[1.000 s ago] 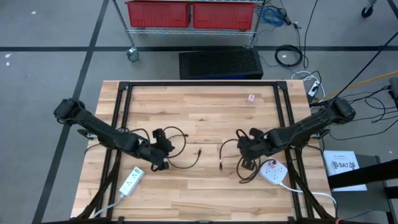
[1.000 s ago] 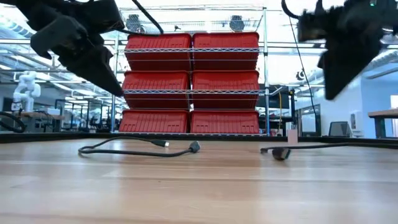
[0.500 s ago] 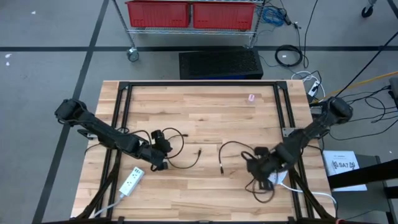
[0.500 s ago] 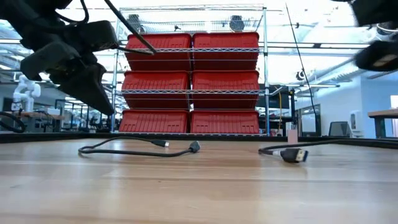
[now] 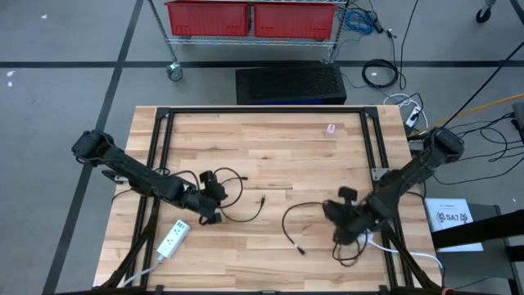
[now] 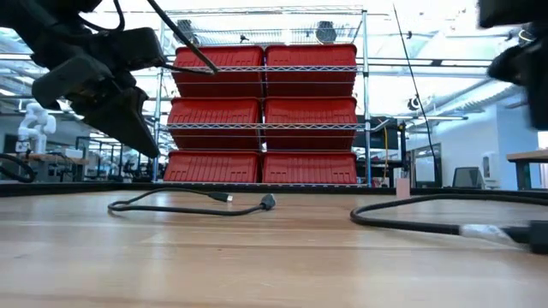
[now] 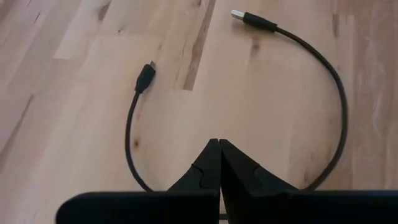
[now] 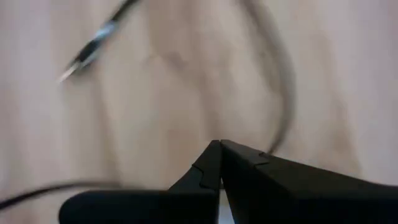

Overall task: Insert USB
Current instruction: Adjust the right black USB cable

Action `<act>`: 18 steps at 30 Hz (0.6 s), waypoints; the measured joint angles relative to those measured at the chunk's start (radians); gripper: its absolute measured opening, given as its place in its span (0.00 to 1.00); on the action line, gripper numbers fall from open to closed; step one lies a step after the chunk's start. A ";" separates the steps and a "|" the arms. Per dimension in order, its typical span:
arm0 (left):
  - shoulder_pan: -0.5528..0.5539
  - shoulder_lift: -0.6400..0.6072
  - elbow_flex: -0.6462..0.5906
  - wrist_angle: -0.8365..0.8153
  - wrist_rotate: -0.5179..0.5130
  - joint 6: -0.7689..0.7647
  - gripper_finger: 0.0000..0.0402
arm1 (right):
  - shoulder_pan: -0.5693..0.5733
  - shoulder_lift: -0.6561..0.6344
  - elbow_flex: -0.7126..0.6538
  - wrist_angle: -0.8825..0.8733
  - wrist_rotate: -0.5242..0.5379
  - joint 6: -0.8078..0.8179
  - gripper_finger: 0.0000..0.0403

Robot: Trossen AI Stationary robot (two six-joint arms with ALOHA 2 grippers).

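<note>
Two black USB cables lie on the wooden table, the right one partly lifted. The left cable (image 5: 237, 197) curls in a loop, and the left wrist view shows its metal USB plug (image 7: 247, 18) and small plug (image 7: 144, 77). My left gripper (image 5: 214, 209) hangs shut above that loop (image 6: 145, 141), clear of it. The right cable (image 5: 288, 221) curves from my shut right gripper (image 5: 334, 217) to its plug (image 5: 301, 250) nearer the front edge. A white power strip (image 5: 172, 239) lies at the near left. My right gripper is shut on the right cable (image 8: 283, 93), which runs in behind the fingers (image 8: 214, 162) from both sides.
A white plug adapter (image 5: 367, 235) lies partly under my right arm at the near right. A small pink thing (image 5: 331, 129) sits near the far edge. Black frame rails (image 5: 160, 156) run along the table's left, right and far sides. Red bins stand on a shelf beyond.
My right gripper has swung toward the table's near edge, staying shut. The right cable went with it: its plug end slid nearer the front edge and its loop spread out. My left gripper has sunk a little toward the left cable, which has not moved.
</note>
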 joint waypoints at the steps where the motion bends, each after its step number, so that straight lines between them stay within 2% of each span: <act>1: 0.003 0.000 0.000 -0.001 0.000 0.001 0.01 | -0.028 0.000 0.000 -0.013 0.004 0.003 0.00; 5: 0.005 0.000 0.000 -0.001 -0.001 0.017 0.01 | -0.143 0.000 0.000 -0.095 0.006 -0.010 0.00; 12: 0.005 0.000 0.000 -0.001 -0.002 0.017 0.01 | -0.278 0.000 0.000 -0.142 0.045 -0.192 0.00; 18: 0.005 0.000 -0.024 0.022 -0.003 0.017 0.01 | -0.355 0.032 0.000 -0.271 -0.079 -0.182 0.00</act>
